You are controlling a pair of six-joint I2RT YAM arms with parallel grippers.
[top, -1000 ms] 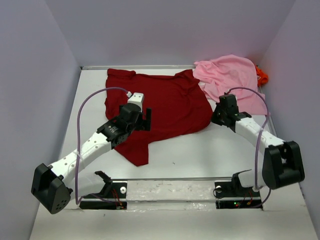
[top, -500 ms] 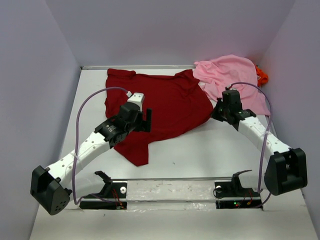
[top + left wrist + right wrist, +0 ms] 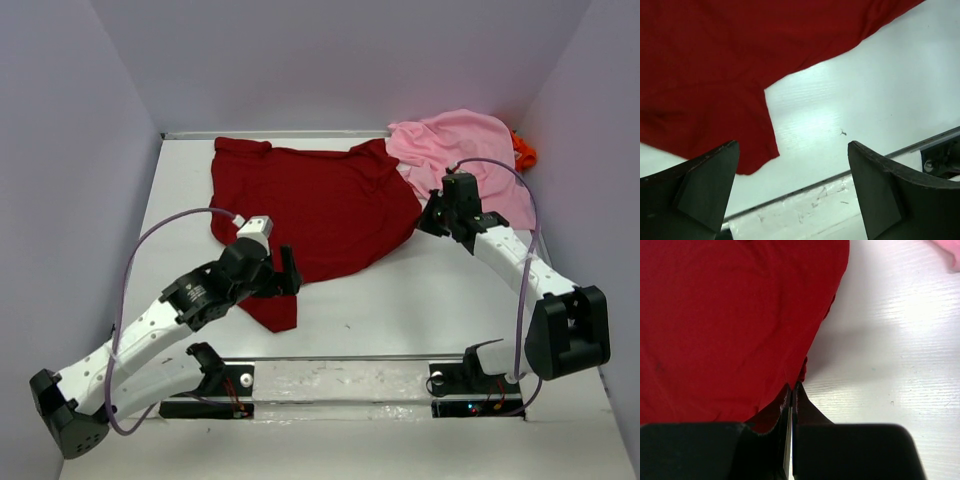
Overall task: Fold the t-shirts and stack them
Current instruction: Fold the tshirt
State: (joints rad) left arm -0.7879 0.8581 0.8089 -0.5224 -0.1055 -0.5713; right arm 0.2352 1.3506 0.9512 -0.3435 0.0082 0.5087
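Pale walls (image 3: 60, 150) close in a white bench (image 3: 400, 300) on three sides; the dark red t-shirt (image 3: 320, 205) lies spread over the far middle of it, with one part trailing toward the near left. The light pink t-shirt (image 3: 460, 150) is bunched in the far right corner, touching the red one's upper right side; the bright orange t-shirt (image 3: 524, 152) shows only as a scrap behind it, against the right wall. The left pincer (image 3: 792, 150) hangs with its jaws wide apart and holds nothing; below it the red shirt's near edge meets bare bench. The right pincer (image 3: 791, 387) is pressed tight together on the red shirt's right edge; a small peak of cloth is drawn up between its tips.
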